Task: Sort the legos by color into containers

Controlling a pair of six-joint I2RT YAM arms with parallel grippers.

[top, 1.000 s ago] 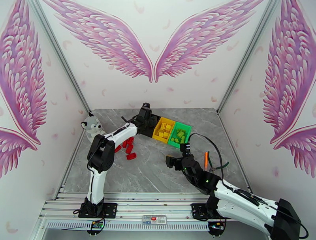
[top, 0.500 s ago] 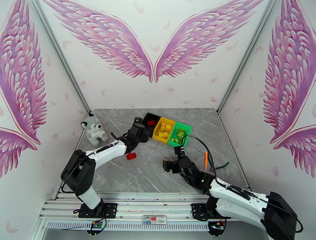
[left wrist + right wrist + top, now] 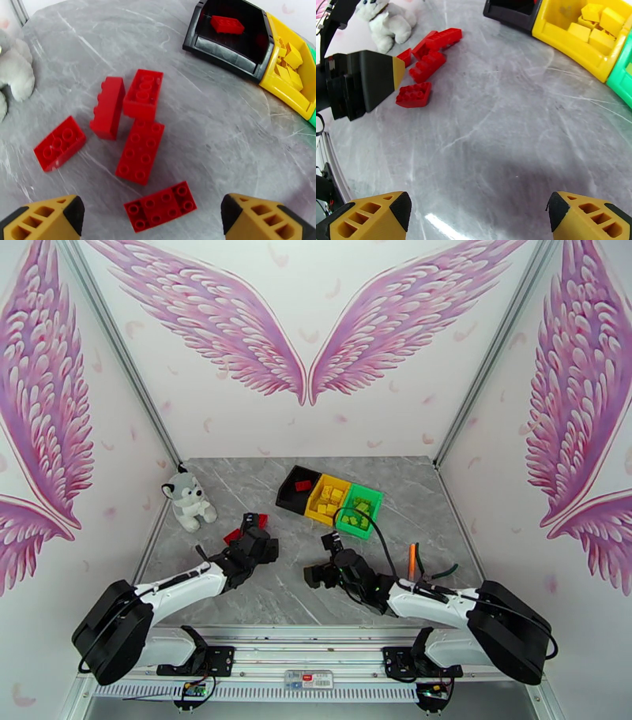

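Containers point(image 3: 287, 498) stand in a row far back on the worktop point(image 3: 300, 599) overhead. Left pincer point(image 3: 254, 538) hovers by red legos point(image 3: 234, 536), right pincer point(image 3: 320, 558) mid-worktop. Left wrist: jaws wide, empty; five red legos loose, one in black bin point(image 3: 225, 49). Right wrist: jaws wide, nothing held.

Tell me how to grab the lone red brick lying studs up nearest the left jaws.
Take the brick across its two long sides, coming straight down from above. It lies flat, studs up, apart from the other red bricks, so both long walls are free. Its length runs almost across the open jaws, so a quarter turn of the wrist first would probably help.
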